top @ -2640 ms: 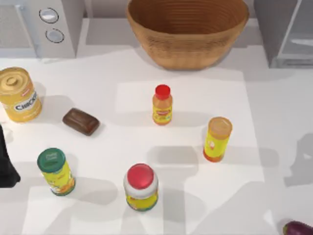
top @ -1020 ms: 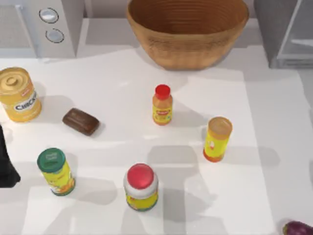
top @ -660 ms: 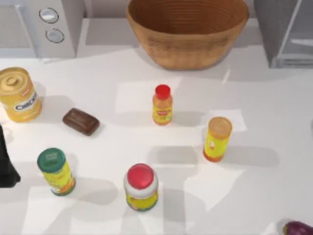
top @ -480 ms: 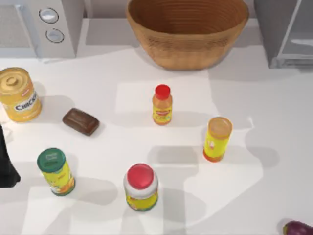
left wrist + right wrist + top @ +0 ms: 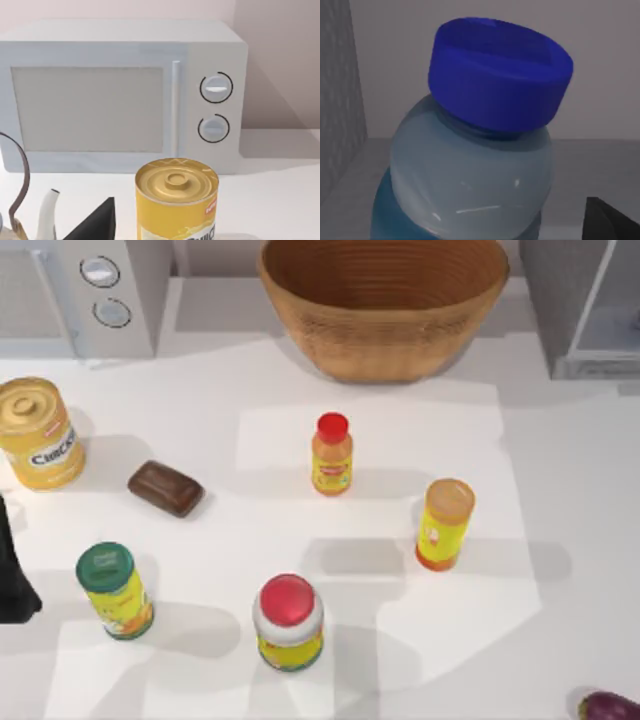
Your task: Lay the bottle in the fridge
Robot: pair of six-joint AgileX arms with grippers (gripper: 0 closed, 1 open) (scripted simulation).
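On the counter (image 5: 560, 470), from left: a yellow can (image 5: 37, 433) before the microwave (image 5: 85, 295), a brown block (image 5: 166, 488), a green-capped can (image 5: 114, 589), a red-lidded jar (image 5: 288, 622), a small orange bottle (image 5: 332, 454), a yellow tube (image 5: 444, 523) and one eggplant (image 5: 610, 706). An empty wicker basket (image 5: 384, 302) sat at the back, the fridge (image 5: 585, 305) at far right. The bottle (image 5: 480, 165) loomed close in the right wrist view. The left arm (image 5: 14, 570) sat at the left edge. Neither pincer's state could be told.

Clear glossy plastic bottle (image 5: 470, 185), woven wicker basket (image 5: 385, 305), smooth matt table (image 5: 580, 500)
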